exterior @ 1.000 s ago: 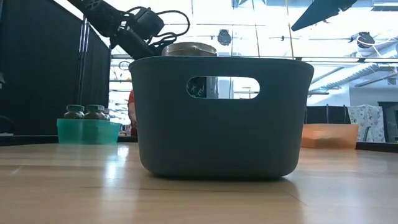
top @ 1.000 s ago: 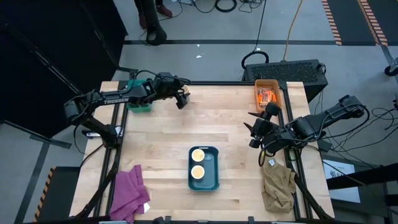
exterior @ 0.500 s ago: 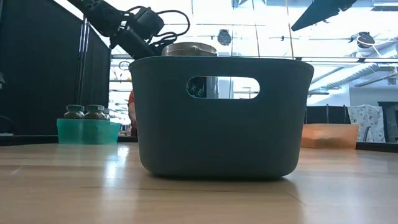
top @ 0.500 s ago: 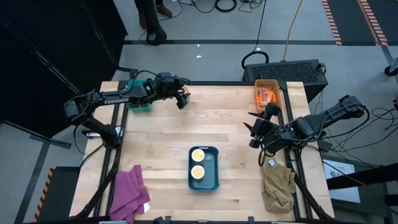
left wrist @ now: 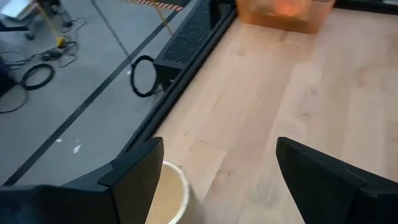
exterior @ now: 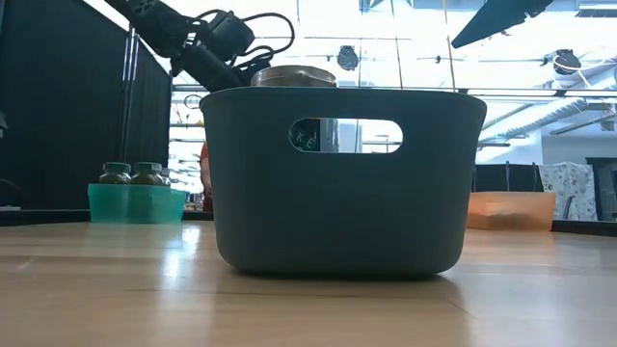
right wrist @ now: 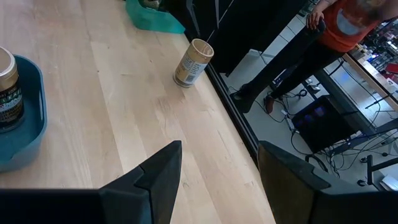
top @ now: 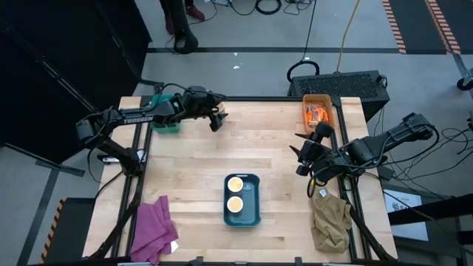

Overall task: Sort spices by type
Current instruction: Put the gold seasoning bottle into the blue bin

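- Holding two cream-topped jars (top: 235, 193), your blue bin (top: 253, 209) sits mid-counter; green jars (exterior: 132, 173) fill the green bin (top: 165, 125), packets (top: 316, 114) the orange bin (top: 329, 101).
- Your left jaws (top: 216, 117) gape over a lone cream-topped jar (right wrist: 191, 62); right jaws (top: 298, 154) spread empty.

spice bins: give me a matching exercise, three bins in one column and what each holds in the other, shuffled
Column one
1. green bin
2. orange bin
3. dark blue bin

Column two
A. two jars with cream-yellow tops
B. orange-and-black packets
C. green jars

Pairs: 1-C, 2-B, 3-A
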Available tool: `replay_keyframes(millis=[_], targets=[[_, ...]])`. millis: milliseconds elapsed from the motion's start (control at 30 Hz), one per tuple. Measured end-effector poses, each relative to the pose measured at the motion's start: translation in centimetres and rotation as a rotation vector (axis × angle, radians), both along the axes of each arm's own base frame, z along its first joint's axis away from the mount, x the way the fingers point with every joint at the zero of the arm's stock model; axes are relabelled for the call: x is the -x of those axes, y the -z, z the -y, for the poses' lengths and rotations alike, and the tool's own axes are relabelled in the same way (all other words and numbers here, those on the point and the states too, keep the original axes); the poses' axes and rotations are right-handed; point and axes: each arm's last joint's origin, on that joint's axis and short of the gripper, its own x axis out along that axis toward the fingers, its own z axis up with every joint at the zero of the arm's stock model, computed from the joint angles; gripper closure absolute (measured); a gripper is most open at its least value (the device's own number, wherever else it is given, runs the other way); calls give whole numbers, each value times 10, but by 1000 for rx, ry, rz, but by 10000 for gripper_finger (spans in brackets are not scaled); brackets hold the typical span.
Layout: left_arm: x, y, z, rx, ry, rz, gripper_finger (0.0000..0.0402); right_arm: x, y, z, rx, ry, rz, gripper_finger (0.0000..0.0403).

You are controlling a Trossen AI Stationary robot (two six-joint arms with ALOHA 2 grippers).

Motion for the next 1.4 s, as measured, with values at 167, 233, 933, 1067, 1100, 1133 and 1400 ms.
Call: replay_keyframes(millis=[167, 233, 933, 1067, 1100, 1133, 1400], targets=[[0, 0, 1, 7, 21, 4, 84, 0, 0, 0, 0, 0, 0, 209], [0, 0, 1, 13, 29, 4, 84, 0, 0, 0, 0, 0, 0, 209], [-6, 1, 13, -5, 47, -16, 9, 0, 0, 0, -2, 1, 1, 209], [-6, 0, 12, -29, 0, -21, 8, 0, 0, 0, -2, 1, 1, 209], [-6, 1, 12, -27, 0, -26, 9, 0, 0, 0, -2, 1, 1, 209], [-6, 1, 12, -26, 0, -29, 10, 0, 0, 0, -2, 1, 1, 209], [-1, 3, 6, -14, -86, -51, 10, 0, 0, 0, -2, 1, 1, 209]])
